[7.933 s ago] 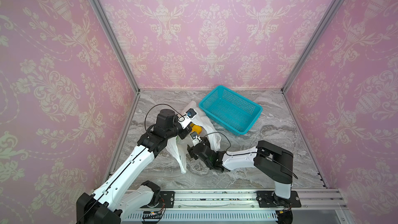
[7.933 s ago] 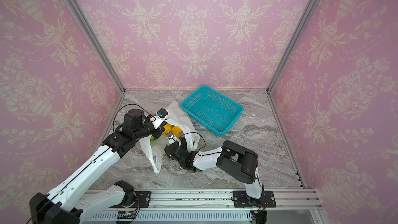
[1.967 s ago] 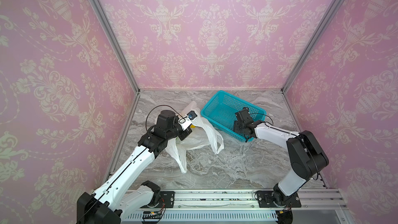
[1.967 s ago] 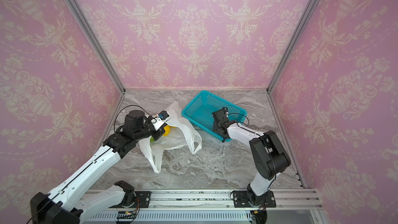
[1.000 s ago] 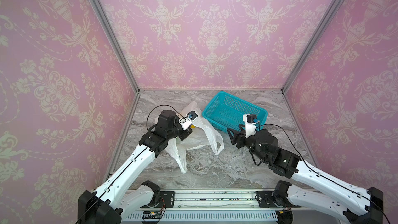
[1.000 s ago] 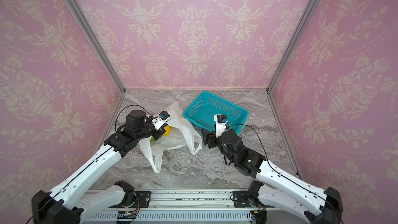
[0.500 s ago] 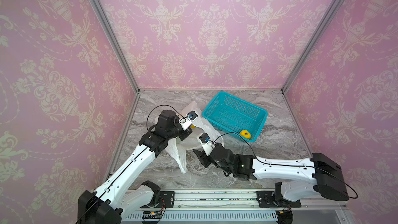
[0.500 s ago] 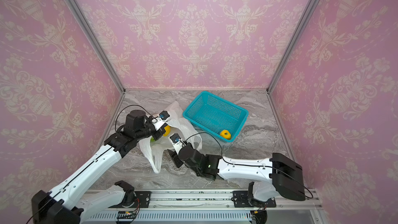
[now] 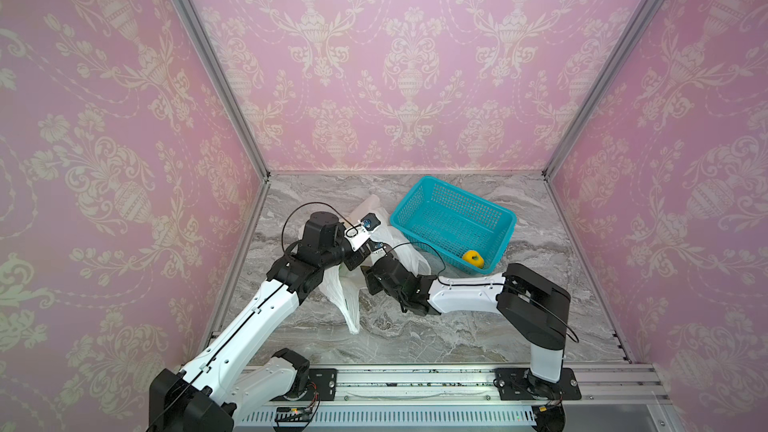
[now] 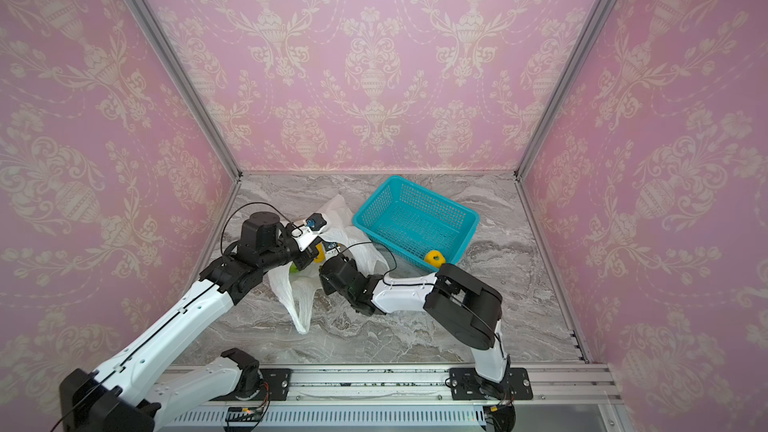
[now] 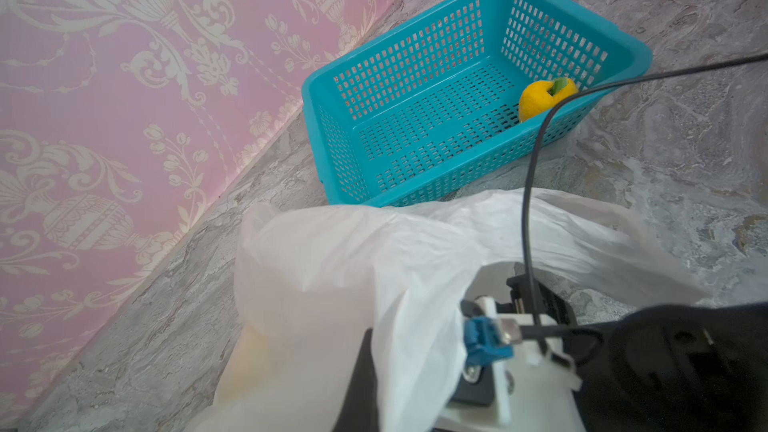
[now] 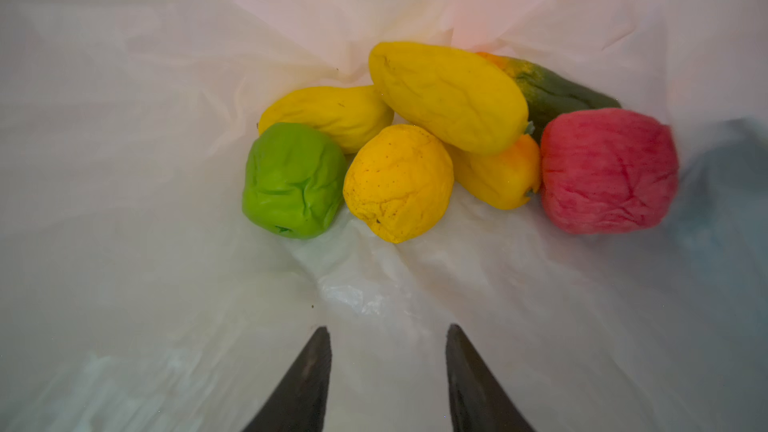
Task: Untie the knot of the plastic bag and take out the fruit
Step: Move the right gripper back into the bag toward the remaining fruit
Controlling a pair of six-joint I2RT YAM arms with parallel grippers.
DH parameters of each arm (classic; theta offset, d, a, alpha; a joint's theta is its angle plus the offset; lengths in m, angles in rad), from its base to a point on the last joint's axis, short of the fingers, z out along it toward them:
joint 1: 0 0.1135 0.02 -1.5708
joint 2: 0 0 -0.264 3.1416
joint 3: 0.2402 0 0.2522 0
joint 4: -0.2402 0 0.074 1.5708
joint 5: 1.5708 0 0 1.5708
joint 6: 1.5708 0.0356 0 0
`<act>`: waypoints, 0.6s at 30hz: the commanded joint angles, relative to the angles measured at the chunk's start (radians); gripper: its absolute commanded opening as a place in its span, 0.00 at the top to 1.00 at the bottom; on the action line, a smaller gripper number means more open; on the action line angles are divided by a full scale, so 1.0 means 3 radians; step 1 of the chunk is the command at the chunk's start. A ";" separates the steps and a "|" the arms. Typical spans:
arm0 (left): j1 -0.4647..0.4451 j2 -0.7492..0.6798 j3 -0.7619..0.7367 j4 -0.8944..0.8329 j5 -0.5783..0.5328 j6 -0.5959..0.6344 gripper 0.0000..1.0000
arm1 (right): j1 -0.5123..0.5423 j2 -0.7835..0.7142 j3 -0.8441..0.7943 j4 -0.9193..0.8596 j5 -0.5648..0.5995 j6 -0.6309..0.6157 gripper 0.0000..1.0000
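Fruit [image 12: 398, 182] looks soft and light, so the half-open, empty right gripper [image 12: 387, 327] should pinch one's middle while the left gripper [image 10: 304, 261], clamped shut, holds the bag [image 11: 332, 263].

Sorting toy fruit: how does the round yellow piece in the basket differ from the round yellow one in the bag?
The basket piece lies alone in the teal basket; the bag piece sits among other fruit in the plastic bag. The basket piece shows a green leaf; the bag piece none, only dark specks. Both are round, yellow-orange.

No lettering, label, brand, number or sign can be read on anything here.
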State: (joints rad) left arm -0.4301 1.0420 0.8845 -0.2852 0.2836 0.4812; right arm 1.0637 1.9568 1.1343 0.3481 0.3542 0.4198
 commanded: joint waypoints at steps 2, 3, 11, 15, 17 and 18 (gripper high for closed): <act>-0.0034 -0.0088 -0.0008 -0.0042 0.0098 0.0002 1.00 | 0.0004 0.0272 0.0449 -0.0066 -0.0011 0.0195 0.50; -0.0036 -0.0088 -0.0008 -0.0042 0.0098 0.0001 1.00 | 0.0004 0.0343 0.0521 -0.0128 -0.0030 0.0217 0.51; -0.0038 -0.0088 -0.0002 -0.0039 0.0103 0.0006 1.00 | 0.0262 0.0589 0.0746 -0.0364 -0.0081 0.0341 0.18; -0.0035 -0.0085 -0.0007 -0.0049 0.0094 0.0007 1.00 | 0.0382 0.0667 0.0930 -0.0593 -0.0027 0.0377 0.00; -0.0036 -0.0081 -0.0003 -0.0050 0.0098 0.0011 1.00 | 0.0383 0.0698 0.1033 -0.0766 0.0005 0.0395 0.00; -0.0038 -0.0083 -0.0005 -0.0051 0.0094 0.0010 1.00 | 0.0379 0.0702 0.1071 -0.0840 0.0039 0.0395 0.00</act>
State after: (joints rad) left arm -0.4355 1.0286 0.8845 -0.2855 0.2840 0.4812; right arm 1.1866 2.1567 1.4082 0.1875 0.3332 0.5213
